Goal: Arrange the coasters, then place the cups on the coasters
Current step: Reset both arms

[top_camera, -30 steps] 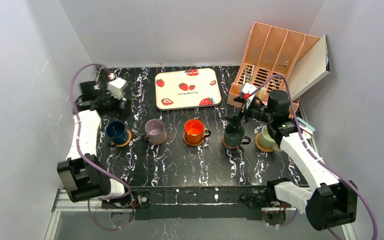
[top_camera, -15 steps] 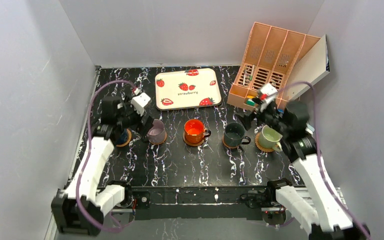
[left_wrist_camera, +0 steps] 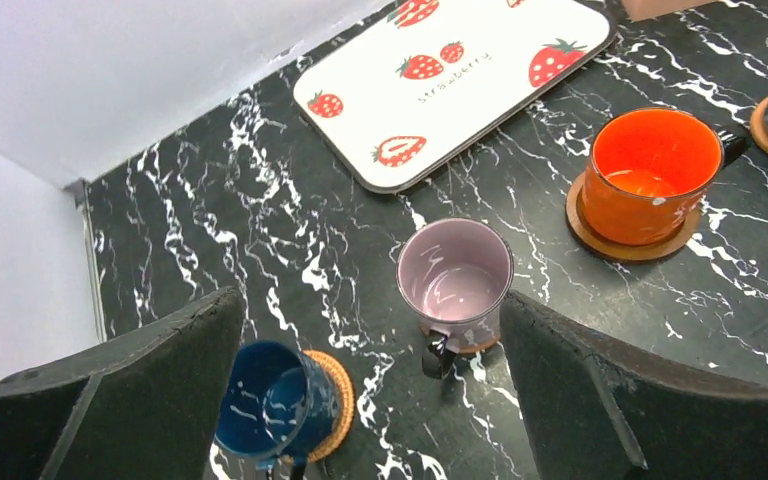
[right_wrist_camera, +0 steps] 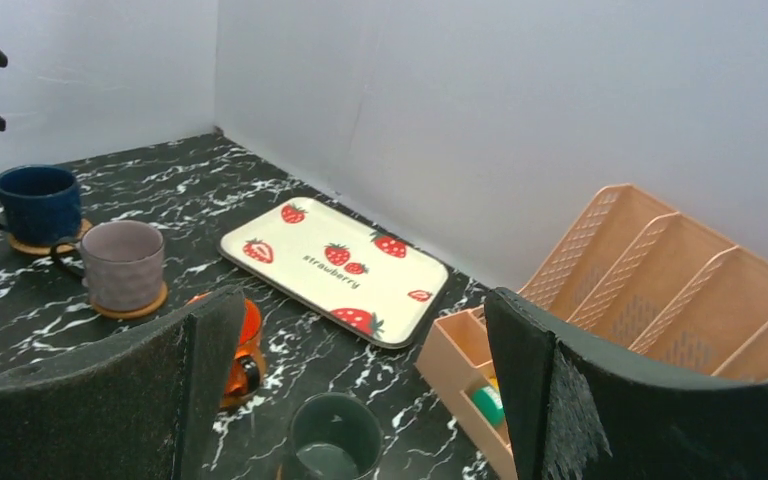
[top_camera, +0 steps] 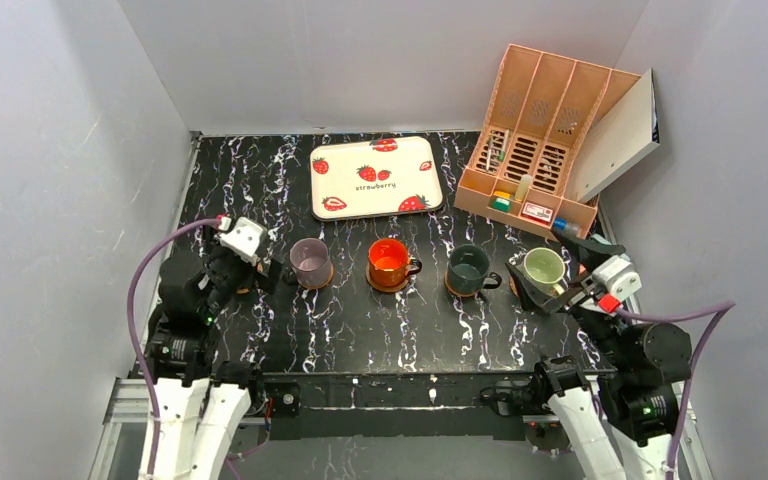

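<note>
"Top external view: can I count all five cups?"

"You count four in a row: mauve cup (top_camera: 310,260), orange-red cup (top_camera: 390,262), dark grey-green cup (top_camera: 468,268), pale green cup (top_camera: 543,268). Your left arm (top_camera: 205,290) covers the fifth."

"Where is it?"

"Your left wrist view shows the navy cup (left_wrist_camera: 275,400) on a woven coaster (left_wrist_camera: 332,395), partly behind a finger."

"Coasters (left_wrist_camera: 620,245) under the rest?"

"Under mauve, orange-red and grey-green you see brown rims. Under pale green, the right arm's fingers (top_camera: 522,290) block it; you cannot tell."

"Pincers?"

"Left gripper (left_wrist_camera: 370,300) and right gripper (right_wrist_camera: 360,300) both gape wide, nothing between them. Your right wrist view cuts off the grey-green cup at its bottom edge."
</note>
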